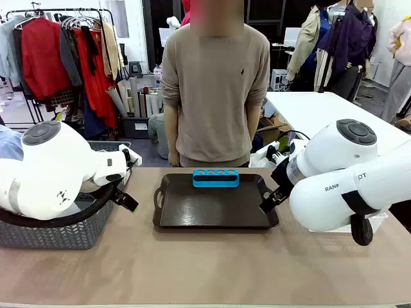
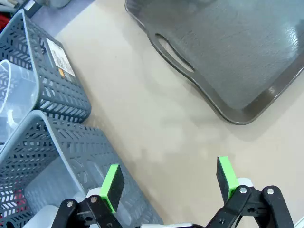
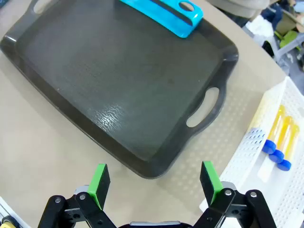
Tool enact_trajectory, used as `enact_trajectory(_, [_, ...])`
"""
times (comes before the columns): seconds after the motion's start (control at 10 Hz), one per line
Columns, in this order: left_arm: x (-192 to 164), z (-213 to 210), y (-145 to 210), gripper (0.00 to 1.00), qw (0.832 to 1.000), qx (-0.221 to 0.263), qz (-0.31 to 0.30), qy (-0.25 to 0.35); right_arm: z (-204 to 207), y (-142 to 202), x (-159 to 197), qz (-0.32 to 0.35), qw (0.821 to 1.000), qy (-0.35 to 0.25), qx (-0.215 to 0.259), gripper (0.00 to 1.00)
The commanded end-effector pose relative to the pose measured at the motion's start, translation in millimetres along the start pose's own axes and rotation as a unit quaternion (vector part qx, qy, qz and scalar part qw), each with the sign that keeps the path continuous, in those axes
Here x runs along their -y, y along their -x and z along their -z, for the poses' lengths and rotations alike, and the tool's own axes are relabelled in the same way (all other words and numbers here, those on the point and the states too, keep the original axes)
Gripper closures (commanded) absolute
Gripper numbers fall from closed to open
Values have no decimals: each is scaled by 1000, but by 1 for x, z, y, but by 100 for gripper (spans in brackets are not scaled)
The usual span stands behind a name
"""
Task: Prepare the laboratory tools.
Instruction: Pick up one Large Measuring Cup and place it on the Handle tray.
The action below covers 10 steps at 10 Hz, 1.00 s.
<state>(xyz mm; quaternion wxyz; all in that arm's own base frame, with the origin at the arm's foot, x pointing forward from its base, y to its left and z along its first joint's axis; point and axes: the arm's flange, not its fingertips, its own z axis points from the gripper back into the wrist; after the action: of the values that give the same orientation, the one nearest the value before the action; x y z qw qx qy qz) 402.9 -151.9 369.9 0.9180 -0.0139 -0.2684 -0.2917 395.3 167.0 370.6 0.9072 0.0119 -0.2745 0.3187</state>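
The blue four-hole rack [image 1: 216, 178] [image 3: 164, 14] lies with its holes unfilled at the far edge of the dark tray [image 1: 212, 221] [image 3: 118, 80] [image 2: 247, 57]. Three blue-capped yellow tubes [image 3: 279, 137] lie in the white mesh basket [image 3: 285, 199] to the right of the tray. A clear plastic beaker [image 2: 14, 92] sits inside a grey basket [image 2: 64, 92]. The conical flask is out of view. My left gripper [image 1: 126, 200] [image 2: 169, 180] hangs open over bare table between the grey baskets and the tray. My right gripper [image 1: 270, 200] [image 3: 154, 181] is open over the tray's near right corner.
A second grey basket [image 2: 57, 161] [image 1: 58, 234] stands right under my left gripper's left pad. A person stands at the far side of the table behind the tray, hands down. Bare table lies in front of the tray.
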Motion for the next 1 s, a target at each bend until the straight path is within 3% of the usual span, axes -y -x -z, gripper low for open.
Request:
enact_trajectory(0.0, [0,0,0,0,1000,0,0,0,0,0,0,0,1000,0,0,0])
enact_trajectory(0.9, [0,0,0,0,1000,0,0,0,0,0,0,0,1000,0,0,0])
